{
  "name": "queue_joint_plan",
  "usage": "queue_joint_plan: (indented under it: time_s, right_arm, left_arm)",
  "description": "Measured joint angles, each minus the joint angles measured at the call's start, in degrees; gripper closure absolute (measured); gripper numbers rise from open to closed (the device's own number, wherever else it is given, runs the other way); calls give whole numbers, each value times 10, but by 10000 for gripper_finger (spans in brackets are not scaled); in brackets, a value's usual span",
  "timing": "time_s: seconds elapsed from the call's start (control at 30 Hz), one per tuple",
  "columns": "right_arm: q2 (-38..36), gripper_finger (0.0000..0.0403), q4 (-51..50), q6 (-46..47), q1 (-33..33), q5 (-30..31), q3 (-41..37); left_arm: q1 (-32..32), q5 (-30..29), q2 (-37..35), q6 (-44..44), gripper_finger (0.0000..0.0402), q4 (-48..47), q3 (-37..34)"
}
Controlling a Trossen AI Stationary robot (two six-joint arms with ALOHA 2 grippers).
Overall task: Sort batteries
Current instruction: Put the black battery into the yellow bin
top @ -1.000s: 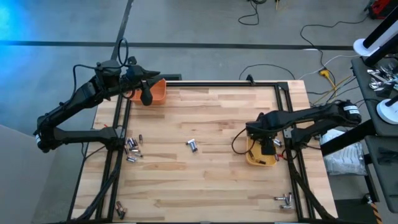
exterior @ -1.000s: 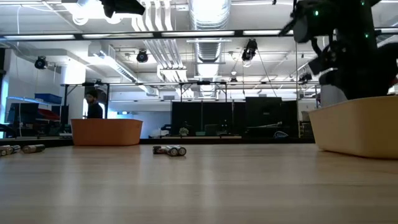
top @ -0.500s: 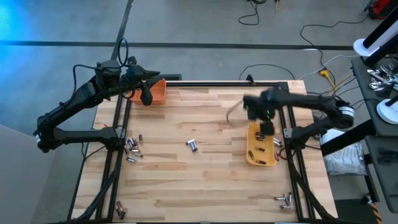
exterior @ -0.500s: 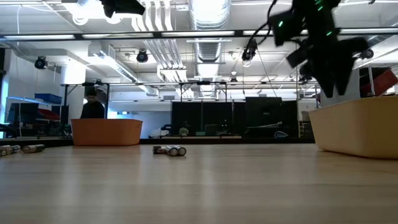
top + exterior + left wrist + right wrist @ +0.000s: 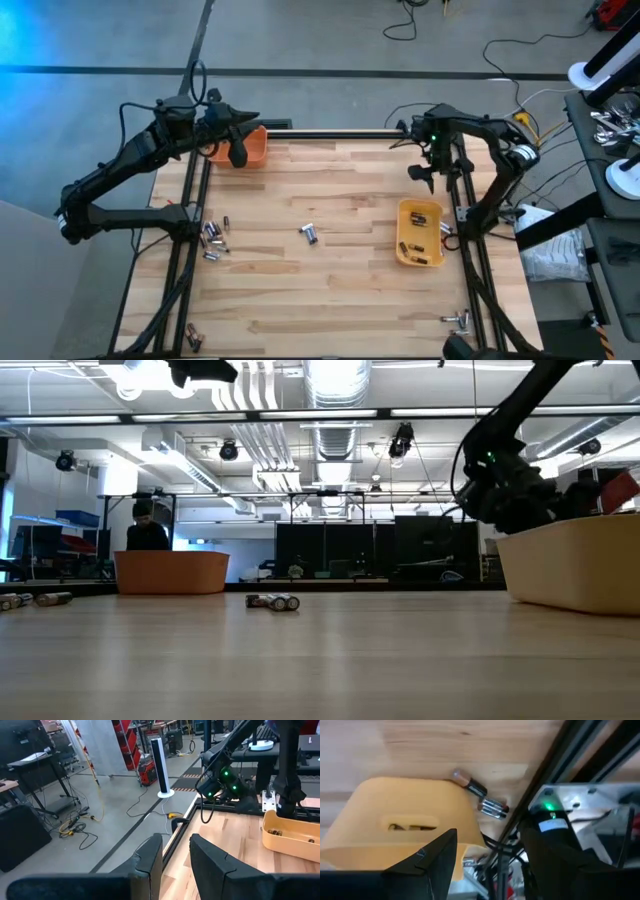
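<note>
High view: batteries between orange bin, yellow bin

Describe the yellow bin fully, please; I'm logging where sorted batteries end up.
The yellow bin is a small, open-topped rectangular tub that looks like plastic, with a slot handle cut in one end wall. It sits upright on the wooden table near the right edge, its long side along the black frame rail. Several batteries lie inside. More batteries lie on the wood just outside it. The right gripper hangs beyond its far end, not touching.
</note>
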Motion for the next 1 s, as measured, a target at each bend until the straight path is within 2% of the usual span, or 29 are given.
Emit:
queue_joint_plan:
  time_s: [0.17, 0.37, 0.53, 0.8, 1.0]
  right_arm:
    - [27, 179, 19, 30, 1, -55, -19]
    - [63, 179, 50, 43, 1, -72, -36]
    - [78, 179, 102, 33, 1, -76, -53]
    - [75, 179, 118, 10, 5, -81, -100]
    - [75, 180, 195, 12, 7, -81, -132]
  left_arm:
    - [0, 0, 19, -31, 322, 0, 0]
    - [0, 1, 40, -110, 322, -12, 0]
    - [0, 1, 41, -88, 322, -33, 0]
    - [0, -1, 18, -42, 322, -55, 0]
    - [0, -1, 3, -25, 322, -45, 0]
